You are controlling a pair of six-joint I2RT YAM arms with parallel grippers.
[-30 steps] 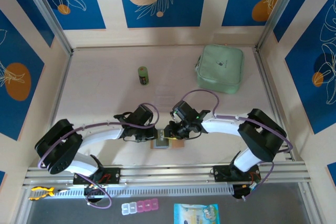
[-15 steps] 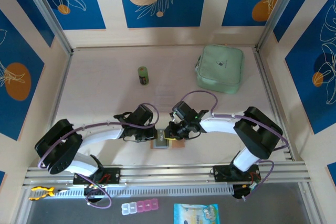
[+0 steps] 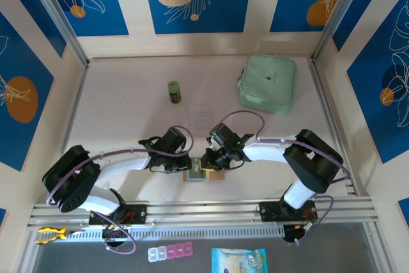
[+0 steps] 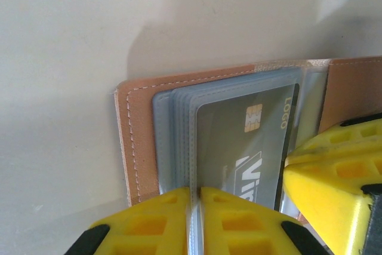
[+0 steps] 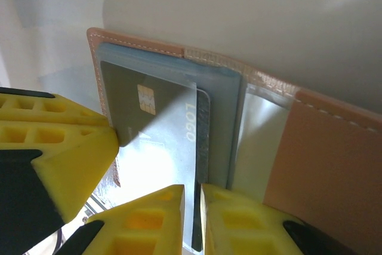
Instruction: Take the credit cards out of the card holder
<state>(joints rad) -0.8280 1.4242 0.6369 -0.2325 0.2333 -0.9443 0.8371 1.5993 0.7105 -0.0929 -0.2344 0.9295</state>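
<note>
My right gripper (image 5: 192, 194) is down on the credit card (image 5: 128, 97). Its two yellow fingers are pinched on the right edge of the card, with just a thin slit between them. The card is dark grey with a gold chip. It lies in the clear pockets of the card holder (image 5: 316, 159).

The card's long side runs straight away from my right fingers, toward the stitched far edge of the holder. So I think the way out is a sideways pull to the right, across that long side. A sideways pull should slide the card out of the pocket.

My left gripper (image 4: 194, 194) is squeezed tight on the edge of the clear pockets, just beside the card. I think its job is to hold the holder down while the right one pulls. The two grippers are very close, and a yellow finger of each sits just beside the other's fingers. They could bump, so I want a slow, small move.

From above, the pink holder lies open and flat on the pale table (image 3: 121, 119), near the front edge and between the two arms. The right arm has the card, so it is the one to pull. A small green bottle (image 3: 174, 91) and a mint-green pouch (image 3: 268, 83) sit well apart at the back.
</note>
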